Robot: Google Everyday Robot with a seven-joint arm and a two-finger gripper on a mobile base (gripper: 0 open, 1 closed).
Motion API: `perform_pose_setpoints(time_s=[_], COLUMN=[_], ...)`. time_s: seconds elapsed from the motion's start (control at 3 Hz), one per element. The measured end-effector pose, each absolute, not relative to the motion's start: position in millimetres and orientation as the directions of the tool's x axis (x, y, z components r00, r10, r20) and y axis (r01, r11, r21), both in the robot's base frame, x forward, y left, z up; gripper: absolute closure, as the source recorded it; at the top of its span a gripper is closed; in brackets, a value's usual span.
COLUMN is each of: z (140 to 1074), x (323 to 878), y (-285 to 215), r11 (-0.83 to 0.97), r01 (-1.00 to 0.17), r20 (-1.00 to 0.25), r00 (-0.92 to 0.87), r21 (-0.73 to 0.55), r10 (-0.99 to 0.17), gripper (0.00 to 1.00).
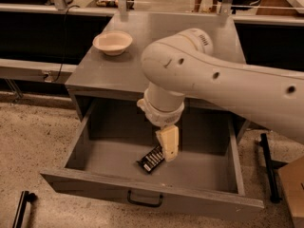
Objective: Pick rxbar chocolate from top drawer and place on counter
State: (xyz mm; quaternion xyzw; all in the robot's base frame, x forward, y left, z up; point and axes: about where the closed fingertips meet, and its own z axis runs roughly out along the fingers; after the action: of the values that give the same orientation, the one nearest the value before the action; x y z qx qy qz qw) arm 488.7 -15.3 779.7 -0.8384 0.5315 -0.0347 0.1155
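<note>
Position: my gripper [169, 146] hangs inside open top drawer [95, 186] | grip width: I cannot tell | rxbar chocolate [151, 158]: flat on drawer floor, just camera-left of gripper tip, contact unclear

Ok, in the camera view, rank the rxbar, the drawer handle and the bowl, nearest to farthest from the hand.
The hand hangs inside the open top drawer.
1. rxbar chocolate, right beside it on the drawer floor.
2. handle, on the drawer's front panel.
3. bowl, far back on the counter.
</note>
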Motion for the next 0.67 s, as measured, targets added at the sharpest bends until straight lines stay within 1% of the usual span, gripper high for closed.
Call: perform_pose_setpoints(time_s=[0.33, 0.67], z=[725.9, 690.1], x=[501.5, 508.6], y=[-24.7, -24.2], r11=[-0.443, -0.502], r01=[-0.876, -0.833], r20=[-0.056, -0.087], r00=[0.460, 0.532], r21=[-0.193, -0.232], r10=[-0.886, -0.843], gripper=[0.00, 0.00])
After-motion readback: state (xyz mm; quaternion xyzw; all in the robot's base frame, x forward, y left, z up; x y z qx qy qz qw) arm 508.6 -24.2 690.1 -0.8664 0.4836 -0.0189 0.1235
